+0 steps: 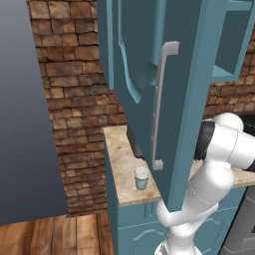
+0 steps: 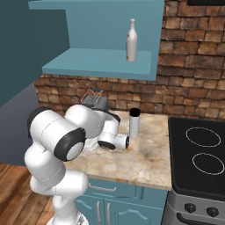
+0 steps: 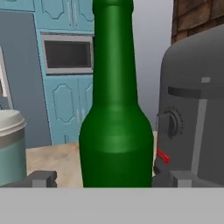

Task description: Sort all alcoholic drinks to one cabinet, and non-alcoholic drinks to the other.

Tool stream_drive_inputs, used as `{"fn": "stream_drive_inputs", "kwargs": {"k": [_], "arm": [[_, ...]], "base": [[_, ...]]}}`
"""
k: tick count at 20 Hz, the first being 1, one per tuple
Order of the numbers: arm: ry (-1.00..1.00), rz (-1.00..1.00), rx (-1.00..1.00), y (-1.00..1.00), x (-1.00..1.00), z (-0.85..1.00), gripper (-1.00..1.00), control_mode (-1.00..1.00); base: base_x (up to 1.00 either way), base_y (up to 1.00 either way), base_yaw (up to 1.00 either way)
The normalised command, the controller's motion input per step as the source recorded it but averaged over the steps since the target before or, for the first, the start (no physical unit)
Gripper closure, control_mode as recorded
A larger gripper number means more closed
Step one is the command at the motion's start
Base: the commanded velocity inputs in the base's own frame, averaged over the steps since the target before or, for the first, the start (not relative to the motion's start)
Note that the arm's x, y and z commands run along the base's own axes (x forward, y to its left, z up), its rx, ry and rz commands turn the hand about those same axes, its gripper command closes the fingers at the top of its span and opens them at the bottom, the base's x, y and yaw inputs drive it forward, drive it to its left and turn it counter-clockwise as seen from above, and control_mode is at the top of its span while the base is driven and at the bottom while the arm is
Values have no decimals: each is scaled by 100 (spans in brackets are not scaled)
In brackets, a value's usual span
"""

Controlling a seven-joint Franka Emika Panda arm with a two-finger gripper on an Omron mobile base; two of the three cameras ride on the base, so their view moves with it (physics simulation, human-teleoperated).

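closing now, our spread gripper (image 3: pixel 109 178) could clip the toaster (image 3: pixel 194 105) at frame right, tipping the green bottle (image 3: pixel 114 109) between its tips.

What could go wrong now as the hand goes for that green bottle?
The green bottle stands between the open fingers, with a toaster right beside it: a sideways nudge could knock the bottle into it. The lidded cup is close on the other side, so a finger might clip it. The open cabinet door hangs over the counter, and the arm could hit it when lifting.
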Motion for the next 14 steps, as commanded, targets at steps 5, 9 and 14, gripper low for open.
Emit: {"fn": "stream_drive_inputs", "kwargs": {"k": [5, 9, 14], "arm": [[0, 0, 0, 13, 4, 0, -100, -100], [0, 0, 0, 13, 0, 0, -100, -100], [3, 0, 0, 8, 0, 3, 100, -100]], "base": [[0, 0, 0], [0, 0, 0], [0, 0, 0]]}}
